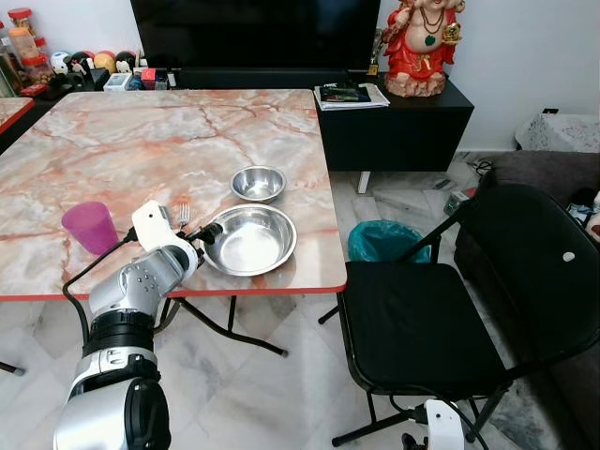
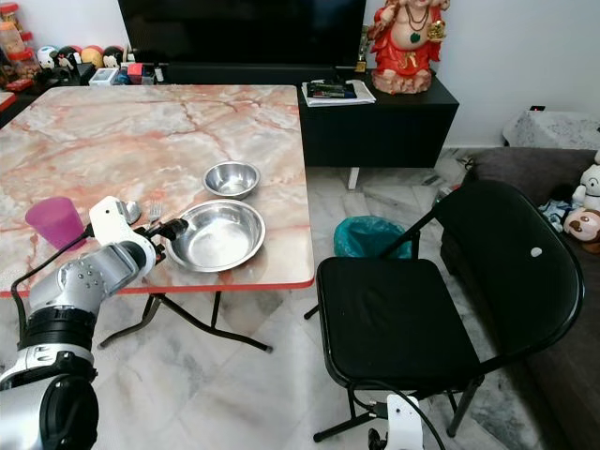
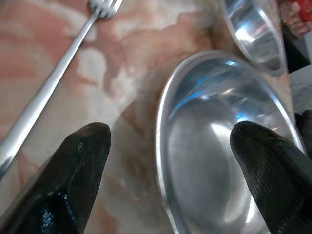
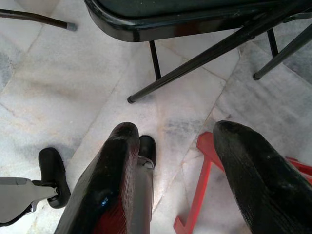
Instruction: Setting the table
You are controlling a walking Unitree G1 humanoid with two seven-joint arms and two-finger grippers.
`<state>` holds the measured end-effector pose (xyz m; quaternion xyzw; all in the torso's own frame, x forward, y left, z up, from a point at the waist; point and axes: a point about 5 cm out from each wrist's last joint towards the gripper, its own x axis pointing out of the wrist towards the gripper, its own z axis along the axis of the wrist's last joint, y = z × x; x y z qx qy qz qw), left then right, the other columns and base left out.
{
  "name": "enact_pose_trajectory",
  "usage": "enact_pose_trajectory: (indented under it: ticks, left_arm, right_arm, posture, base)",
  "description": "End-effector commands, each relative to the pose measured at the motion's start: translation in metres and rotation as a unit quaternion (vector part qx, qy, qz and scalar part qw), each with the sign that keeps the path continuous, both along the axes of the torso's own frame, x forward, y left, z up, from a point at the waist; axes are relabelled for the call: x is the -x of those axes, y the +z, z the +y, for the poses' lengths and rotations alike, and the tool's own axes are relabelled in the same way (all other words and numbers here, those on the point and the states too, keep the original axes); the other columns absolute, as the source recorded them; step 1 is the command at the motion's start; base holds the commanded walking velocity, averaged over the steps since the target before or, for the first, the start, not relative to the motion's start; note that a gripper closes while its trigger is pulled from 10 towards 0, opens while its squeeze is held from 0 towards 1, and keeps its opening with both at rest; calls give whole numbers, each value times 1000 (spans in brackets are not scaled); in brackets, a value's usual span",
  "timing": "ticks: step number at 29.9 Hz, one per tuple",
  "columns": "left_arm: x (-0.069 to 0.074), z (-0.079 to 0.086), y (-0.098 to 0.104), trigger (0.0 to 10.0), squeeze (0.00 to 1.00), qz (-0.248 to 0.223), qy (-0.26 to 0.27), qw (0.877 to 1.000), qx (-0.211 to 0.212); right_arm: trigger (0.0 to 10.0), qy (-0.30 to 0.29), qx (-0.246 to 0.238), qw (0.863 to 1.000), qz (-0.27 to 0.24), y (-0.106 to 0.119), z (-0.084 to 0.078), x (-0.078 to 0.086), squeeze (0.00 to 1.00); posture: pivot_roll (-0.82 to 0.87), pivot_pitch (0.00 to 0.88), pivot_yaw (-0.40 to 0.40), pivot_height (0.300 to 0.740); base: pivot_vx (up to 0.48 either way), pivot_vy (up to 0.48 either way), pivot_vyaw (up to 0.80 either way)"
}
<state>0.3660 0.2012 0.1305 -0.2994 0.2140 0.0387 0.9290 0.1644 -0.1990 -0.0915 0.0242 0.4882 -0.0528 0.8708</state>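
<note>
The right gripper (image 4: pixel 173 190) hangs over a pale marble floor (image 4: pixel 63 87), its two black fingers (image 4: pixel 105 187) spread apart. A black chair seat (image 4: pixel 195 17) crosses the top of the frame, its thin legs (image 4: pixel 195 66) slanting down. A red frame (image 4: pixel 200 187) lies at lower right.

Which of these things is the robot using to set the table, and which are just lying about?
For the job:
large steel bowl, its rim between the open left gripper fingers
small steel bowl
fork
purple cup

Lying about:
red figurine
magazines
black folding chair
teal bin
</note>
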Motion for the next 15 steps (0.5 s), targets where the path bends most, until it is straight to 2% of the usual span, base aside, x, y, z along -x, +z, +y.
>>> enact_pose_trajectory:
  ticks: [1, 9, 10, 11, 12, 13, 15]
  left_arm:
    - [-3, -2, 2, 10000, 0, -2, 6, 1000, 2]
    - [-4, -2, -5, 10000, 0, 9, 18, 1000, 10]
    - [-5, -3, -5, 9333, 0, 9, 19, 1000, 13]
    - [-5, -3, -6, 3059, 0, 8, 20, 1000, 15]
    - [-5, -3, -6, 3059, 0, 8, 20, 1000, 15]
    - [-6, -3, -8, 0, 0, 8, 20, 1000, 14]
    - [-6, -4, -8, 0, 0, 8, 20, 1000, 14]
  right_arm:
    - [10000, -5, -2, 1000, -4, 1, -1, -3, 0]
    - [10000, -3, 0, 1000, -1, 1, -1, -2, 0]
    - [10000, -3, 0, 1000, 0, 1, 0, -1, 0]
    - [10000, -3, -1, 1000, 1, 0, 1, 0, 0]
    - [10000, -3, -1, 1000, 1, 0, 1, 0, 0]
    - [10000, -3, -1, 1000, 2, -1, 2, 1, 0]
    - [10000, -3, -2, 1000, 2, -1, 2, 1, 0]
  posture:
    - [1, 0, -17, 740]
    - [-3, 0, -16, 740]
    - [-5, 0, -16, 740]
    - [-5, 0, -16, 740]
    - [-5, 0, -16, 740]
    - [-7, 0, -15, 740]
    - [-10, 0, -15, 740]
  base:
    - [0, 0, 0]
    - [0, 0, 0]
    - [0, 0, 0]
    - [0, 0, 0]
    - [0, 0, 0]
    - [0, 0, 0]
    - [0, 0, 0]
